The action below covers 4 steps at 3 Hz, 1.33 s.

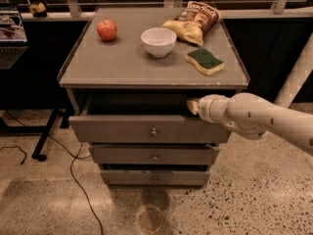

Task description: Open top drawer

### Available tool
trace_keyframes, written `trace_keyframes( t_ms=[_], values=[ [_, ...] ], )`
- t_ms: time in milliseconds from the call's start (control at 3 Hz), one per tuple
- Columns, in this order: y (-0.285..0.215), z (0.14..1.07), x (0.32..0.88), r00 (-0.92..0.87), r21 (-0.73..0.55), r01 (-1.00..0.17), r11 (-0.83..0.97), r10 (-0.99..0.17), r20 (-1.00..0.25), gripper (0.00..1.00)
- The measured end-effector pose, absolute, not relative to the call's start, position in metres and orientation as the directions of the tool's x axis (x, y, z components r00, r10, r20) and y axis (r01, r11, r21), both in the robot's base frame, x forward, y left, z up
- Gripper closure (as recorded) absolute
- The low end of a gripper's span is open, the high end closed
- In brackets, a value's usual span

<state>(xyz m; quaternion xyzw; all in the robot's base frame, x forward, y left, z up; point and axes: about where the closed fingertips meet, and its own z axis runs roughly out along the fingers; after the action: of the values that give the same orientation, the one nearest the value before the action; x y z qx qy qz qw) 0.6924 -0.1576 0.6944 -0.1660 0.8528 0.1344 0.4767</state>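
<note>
The top drawer (122,129) of the grey cabinet stands pulled out a good way, its flat front with a small round metal knob (153,131) facing me and its dark inside showing behind. My gripper (191,106) comes in from the right on a white arm and sits at the top edge of the drawer front, right of the knob. The mid-sized drawer (154,155) and the smallest drawer (155,178) below are shut.
On the cabinet top (117,67) lie a red apple (106,30), a white bowl (158,41), a chip bag (195,21) and a green-yellow sponge (205,61). A black cable (78,180) and a stand leg (44,136) lie on the floor at left.
</note>
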Motion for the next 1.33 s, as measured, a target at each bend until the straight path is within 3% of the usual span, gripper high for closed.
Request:
trace_keyframes(
  t_ms=[1333],
  values=[
    [-0.163, 0.666, 0.668, -0.597, 0.111, -0.396, 0.912, -0.163, -0.785, 1.00]
  ],
)
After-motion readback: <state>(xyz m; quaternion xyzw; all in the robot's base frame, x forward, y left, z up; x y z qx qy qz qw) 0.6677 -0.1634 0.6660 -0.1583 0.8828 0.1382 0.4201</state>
